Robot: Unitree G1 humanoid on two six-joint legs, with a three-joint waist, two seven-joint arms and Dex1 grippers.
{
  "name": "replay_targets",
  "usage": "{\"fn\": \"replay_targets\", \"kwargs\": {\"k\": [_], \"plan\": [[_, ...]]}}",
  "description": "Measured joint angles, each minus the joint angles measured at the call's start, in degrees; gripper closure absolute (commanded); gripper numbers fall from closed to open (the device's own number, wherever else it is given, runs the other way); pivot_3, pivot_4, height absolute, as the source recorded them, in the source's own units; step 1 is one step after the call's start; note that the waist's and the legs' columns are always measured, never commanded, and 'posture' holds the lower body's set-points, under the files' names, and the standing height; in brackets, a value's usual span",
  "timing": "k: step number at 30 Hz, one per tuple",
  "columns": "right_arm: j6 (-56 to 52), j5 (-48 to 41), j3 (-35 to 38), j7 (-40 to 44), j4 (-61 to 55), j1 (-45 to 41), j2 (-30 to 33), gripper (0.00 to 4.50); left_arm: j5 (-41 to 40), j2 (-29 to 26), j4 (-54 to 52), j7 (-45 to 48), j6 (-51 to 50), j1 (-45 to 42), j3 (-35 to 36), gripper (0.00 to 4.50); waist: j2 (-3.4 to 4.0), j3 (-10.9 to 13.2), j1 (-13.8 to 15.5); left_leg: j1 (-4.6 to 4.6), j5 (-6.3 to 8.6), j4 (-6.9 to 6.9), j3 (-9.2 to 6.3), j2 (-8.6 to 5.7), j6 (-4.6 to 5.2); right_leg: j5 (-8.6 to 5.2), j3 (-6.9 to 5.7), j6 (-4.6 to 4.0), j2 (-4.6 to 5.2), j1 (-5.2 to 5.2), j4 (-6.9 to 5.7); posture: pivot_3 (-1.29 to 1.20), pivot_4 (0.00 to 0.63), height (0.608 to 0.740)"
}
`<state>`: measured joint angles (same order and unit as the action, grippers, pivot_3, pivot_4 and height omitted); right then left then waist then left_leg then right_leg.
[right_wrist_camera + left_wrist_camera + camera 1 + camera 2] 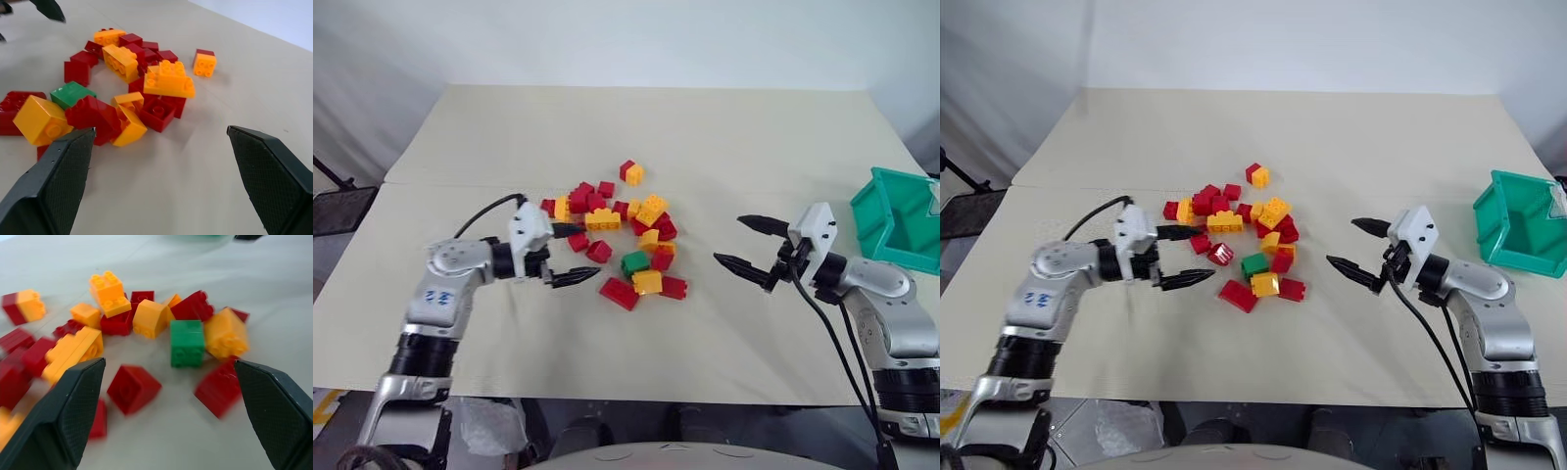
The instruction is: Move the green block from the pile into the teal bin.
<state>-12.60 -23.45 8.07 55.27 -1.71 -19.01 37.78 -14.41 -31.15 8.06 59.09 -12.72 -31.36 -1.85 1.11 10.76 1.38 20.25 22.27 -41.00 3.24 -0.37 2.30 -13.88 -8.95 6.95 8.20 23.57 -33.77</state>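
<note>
Both end effectors, left and right, gape empty; the left should straddle the green block squarely, avoiding red neighbours, then cross to the far-right teal bin.

Left gripper fingers spread wide, empty, pointing inward. Right gripper likewise spread, empty, facing left gripper.
</note>
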Motion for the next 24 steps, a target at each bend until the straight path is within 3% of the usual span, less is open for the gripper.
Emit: {"fn": "replay_targets", "kwargs": {"k": [7,14,17,24], "plan": [[-0.04,-0.02,1.1,-2.41,-1.91,2.78,-0.04,0.0,7.48,6.22,12.75,0.59,5.14,-8.71,-9.92,0.04,0.0,0.0,0.22,0.04,-0.01,-0.04,0.44,0.01,0.01,0.01,0.01,0.01,-0.05,0.0,0.03,0.0,0.15,0.74],[-0.05,-0.06,2.17,-4.79,-4.41,5.85,-0.04,0.0,10.66,8.75,20.48,2.94,8.89,-15.25,-13.51,0.04,-0.03,-0.01,0.14,-0.01,-0.01,-0.05,0.44,0.04,0.02,0.01,0.02,0.02,-0.05,-0.04,0.02,0.0,0.15,0.74],[-0.04,-0.06,2.25,-5.43,-5.01,6.15,-0.04,0.0,11.9,9.27,22.56,2.97,10.05,-17.1,-14.66,0.64,-0.03,-0.02,0.05,-0.06,-0.01,-0.05,0.46,0.04,0.02,0.01,0.04,0.02,-0.05,-0.08,0.01,0.0,0.15,0.74],[0.12,-0.03,2.69,-6.34,-5.08,6.9,-0.03,0.0,14.99,9.35,23.43,3.85,4.98,-17.71,-17.79,2.82,-0.03,-0.02,-0.2,-0.08,-0.01,-0.04,0.47,0.1,0.02,0.01,0.08,0.01,-0.09,-0.05,-0.02,0.0,0.15,0.74]]}}
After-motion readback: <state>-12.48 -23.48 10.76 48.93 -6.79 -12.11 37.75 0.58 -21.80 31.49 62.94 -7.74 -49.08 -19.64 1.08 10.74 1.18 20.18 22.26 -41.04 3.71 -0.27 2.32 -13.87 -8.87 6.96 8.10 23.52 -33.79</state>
